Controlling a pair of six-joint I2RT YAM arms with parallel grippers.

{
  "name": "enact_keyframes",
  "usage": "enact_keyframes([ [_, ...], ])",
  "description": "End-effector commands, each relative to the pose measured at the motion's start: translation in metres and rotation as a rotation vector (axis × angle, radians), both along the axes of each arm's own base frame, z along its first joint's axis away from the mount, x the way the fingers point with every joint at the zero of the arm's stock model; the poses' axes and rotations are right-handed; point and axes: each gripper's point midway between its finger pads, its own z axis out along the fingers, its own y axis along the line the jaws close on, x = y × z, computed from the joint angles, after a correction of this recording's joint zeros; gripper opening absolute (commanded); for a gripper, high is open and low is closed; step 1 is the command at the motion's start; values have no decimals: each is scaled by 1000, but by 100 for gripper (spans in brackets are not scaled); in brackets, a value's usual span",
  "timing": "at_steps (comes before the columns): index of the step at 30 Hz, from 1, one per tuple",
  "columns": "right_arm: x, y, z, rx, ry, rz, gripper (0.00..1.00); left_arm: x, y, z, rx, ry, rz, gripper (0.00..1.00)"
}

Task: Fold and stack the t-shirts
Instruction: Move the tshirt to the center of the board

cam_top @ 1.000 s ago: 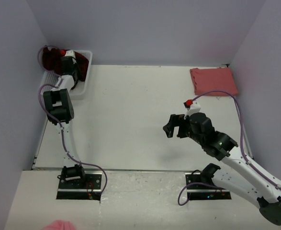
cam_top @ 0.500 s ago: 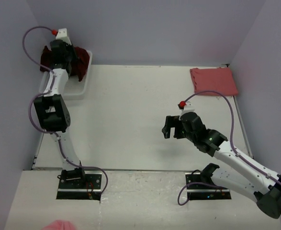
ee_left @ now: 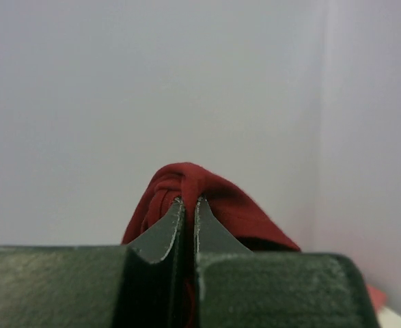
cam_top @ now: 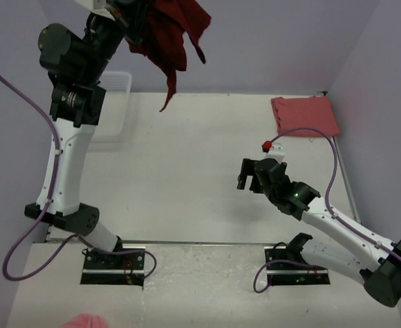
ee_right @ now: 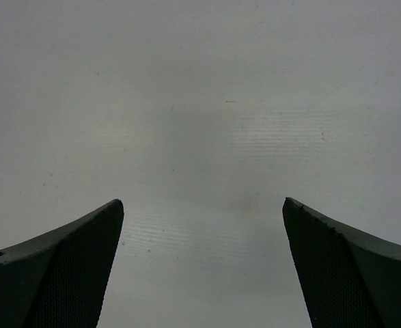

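The dark maroon t-shirt (cam_top: pixel 171 31) hangs in the air at the top left of the overhead view. It is bunched and twisted, and one long tail of cloth trails down over the far left part of the table (cam_top: pixel 186 178). We see it held by the left gripper (cam_top: pixel 126 9), whose arm stands tall and reaches almost to the top edge of that view.

In the left wrist view the two dark fingers (ee_left: pixel 160 232) are pressed almost together, with only a thin slit between them. A fold of the maroon cloth bulges over their tips and runs down between them, so the jaws pinch the shirt. Behind it we see the pale walls, and a bit of the salmon pink t-shirt and the white table at the lower right. The white mesh basket (cam_top: pixel 121 85) sits at the far left corner of the table, partly hidden by the left arm; we cannot tell what lies in it.

The salmon pink t-shirt (cam_top: pixel 305 115) lies folded flat in the far right corner of the table, well apart from both grippers. The right gripper (cam_top: pixel 246 176) hovers over the right middle of the table, pointing left. In the right wrist view its fingers (ee_right: pixel 77 263) are spread wide, with bare tabletop showing between them, and we see them gripping nothing.
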Motion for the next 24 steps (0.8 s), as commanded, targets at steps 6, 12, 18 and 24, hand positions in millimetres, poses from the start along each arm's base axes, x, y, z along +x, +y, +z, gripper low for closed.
enact_keyframes([
  [6,16,-28,65,30,-170,-191,99,-76,-48,-79,-113,218,-238,0],
  [12,7,-24,95,39,-199,-94,99,-51,-22,-231,-182,550,-33,74],
  [18,-6,20,67,81,-78,133,99,-48,-9,-412,-137,901,133,100],
  [24,-17,63,18,82,68,258,98,-66,33,-400,-91,925,433,100],
])
